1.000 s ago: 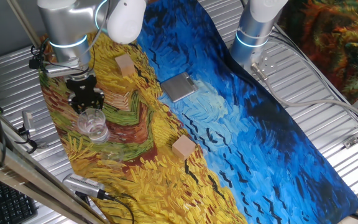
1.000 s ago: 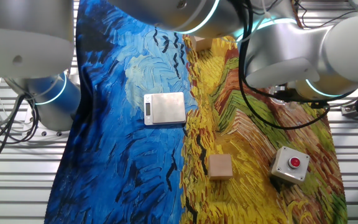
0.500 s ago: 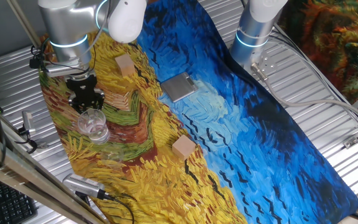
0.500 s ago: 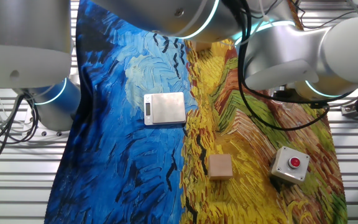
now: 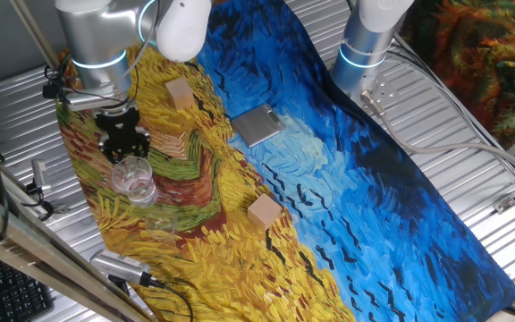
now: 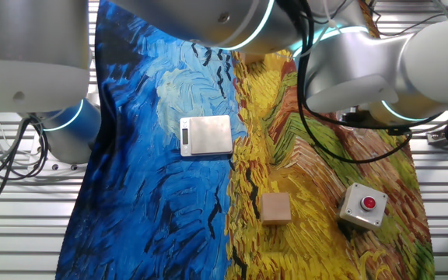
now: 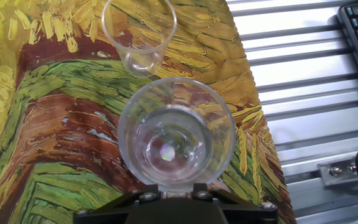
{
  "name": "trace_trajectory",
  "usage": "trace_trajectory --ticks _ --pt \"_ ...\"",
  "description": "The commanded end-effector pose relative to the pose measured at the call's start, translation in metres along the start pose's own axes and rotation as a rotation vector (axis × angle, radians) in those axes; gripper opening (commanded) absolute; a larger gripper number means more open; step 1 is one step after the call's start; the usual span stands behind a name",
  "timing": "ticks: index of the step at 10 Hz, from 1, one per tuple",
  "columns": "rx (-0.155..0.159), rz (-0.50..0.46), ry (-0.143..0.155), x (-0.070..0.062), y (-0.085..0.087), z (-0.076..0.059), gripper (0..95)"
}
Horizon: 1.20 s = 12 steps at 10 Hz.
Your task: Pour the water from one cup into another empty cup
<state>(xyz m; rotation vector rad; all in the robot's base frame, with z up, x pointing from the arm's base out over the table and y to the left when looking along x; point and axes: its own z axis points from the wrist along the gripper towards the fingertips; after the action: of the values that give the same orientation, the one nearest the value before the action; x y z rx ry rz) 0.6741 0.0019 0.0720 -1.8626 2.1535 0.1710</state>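
The black two-finger gripper [image 5: 123, 141] hung just above a clear plastic cup holding water [image 7: 176, 134], which stood upright on the yellow-and-brown part of the painted cloth [image 5: 347, 179]. In the hand view the gripper's base sat at the cup's near rim, but the fingers were out of sight, so whether they clamped the cup or stood apart could not be told. A second clear plastic cup, empty [image 7: 139, 31], stood just beyond the first, near the cloth's edge. Farther off lay a flat silver scale [image 6: 206, 134], two small wooden blocks [image 5: 264, 212] and a grey box with a red button [image 6: 362, 207].
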Motion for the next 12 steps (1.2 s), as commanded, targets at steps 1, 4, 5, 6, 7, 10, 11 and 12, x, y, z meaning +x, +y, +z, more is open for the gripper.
trace_trajectory --ticks 1,4,5,6,7,10,11,12 --pt "0.001 0.001 0.0 0.0001 -0.0003 0.0007 19.0" --pt "0.001 0.001 0.001 -0.0001 -0.0003 0.0011 19.0" --pt "0.001 0.0 0.005 0.0 -0.0002 0.0011 19.0" --pt "0.002 0.002 0.005 0.0001 0.0 0.0012 19.0" --pt "0.002 0.019 0.009 0.0008 0.0007 0.0014 0.0" --pt "0.001 0.021 0.012 0.001 0.0008 0.0017 0.0" --pt "-0.002 0.023 0.002 0.001 0.0007 0.0019 0.0" --pt "-0.002 0.025 0.003 0.001 0.0007 0.0019 0.0"
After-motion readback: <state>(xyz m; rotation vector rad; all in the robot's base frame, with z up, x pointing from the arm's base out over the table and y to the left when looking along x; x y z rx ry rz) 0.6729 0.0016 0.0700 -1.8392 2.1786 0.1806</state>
